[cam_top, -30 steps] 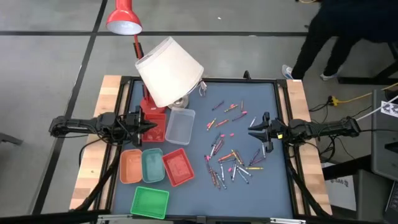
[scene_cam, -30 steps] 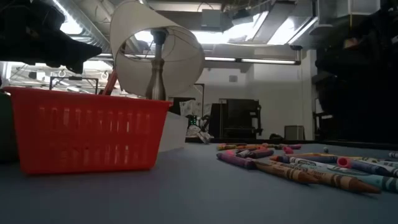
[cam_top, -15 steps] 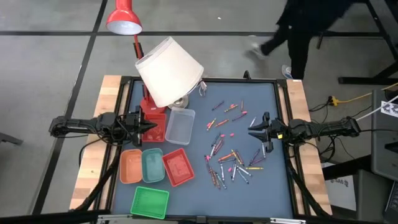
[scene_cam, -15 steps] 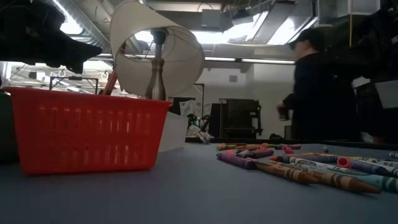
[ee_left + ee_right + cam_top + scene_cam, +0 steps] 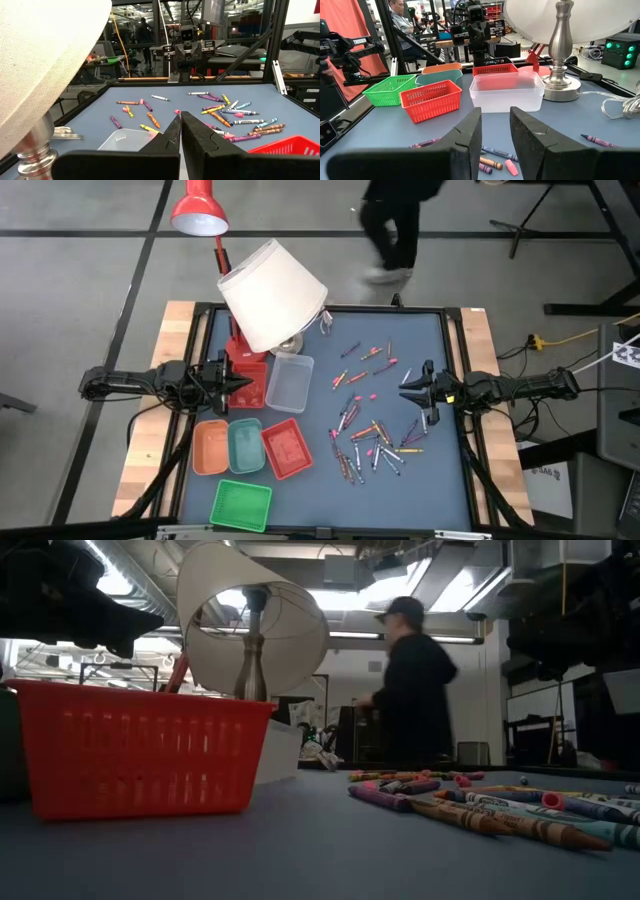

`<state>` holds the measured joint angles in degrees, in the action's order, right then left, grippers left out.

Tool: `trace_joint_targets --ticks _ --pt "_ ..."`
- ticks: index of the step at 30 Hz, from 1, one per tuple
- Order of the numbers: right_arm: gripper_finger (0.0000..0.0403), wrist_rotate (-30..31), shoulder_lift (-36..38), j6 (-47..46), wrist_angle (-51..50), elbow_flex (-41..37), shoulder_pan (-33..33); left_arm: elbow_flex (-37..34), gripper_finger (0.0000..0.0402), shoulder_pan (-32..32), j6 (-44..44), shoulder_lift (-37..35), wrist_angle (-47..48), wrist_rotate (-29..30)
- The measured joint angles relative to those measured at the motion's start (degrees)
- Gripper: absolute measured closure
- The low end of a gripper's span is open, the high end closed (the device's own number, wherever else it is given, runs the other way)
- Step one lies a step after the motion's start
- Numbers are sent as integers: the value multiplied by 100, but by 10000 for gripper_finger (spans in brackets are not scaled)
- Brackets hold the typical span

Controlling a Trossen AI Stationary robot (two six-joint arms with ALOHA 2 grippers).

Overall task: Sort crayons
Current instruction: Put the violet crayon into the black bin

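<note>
Walking person (image 5: 408, 685) behind crayons (image 5: 480, 808)

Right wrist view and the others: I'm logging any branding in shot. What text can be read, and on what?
"TROSSEN": on a dark arm at the right wrist view's edge.
Crayons: wrapper print in the low view, too blurred to read.
Square marker at the table's side: a pattern, no words.
Nothing else readable.

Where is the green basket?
In the high view the green basket sits at the table's near left corner, just below the orange, teal and red baskets.
</note>
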<state>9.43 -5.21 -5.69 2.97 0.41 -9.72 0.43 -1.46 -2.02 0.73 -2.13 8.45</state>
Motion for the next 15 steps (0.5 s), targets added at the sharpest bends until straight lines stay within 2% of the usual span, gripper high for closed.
trace_joint_targets --ticks 12,15 --pt "303 19 -2 -1 57 1 0 0 401 0 2 0 -2 0" --pt "303 215 -2 -15 261 -1 0 -2 401 0 2 2 -1 0"
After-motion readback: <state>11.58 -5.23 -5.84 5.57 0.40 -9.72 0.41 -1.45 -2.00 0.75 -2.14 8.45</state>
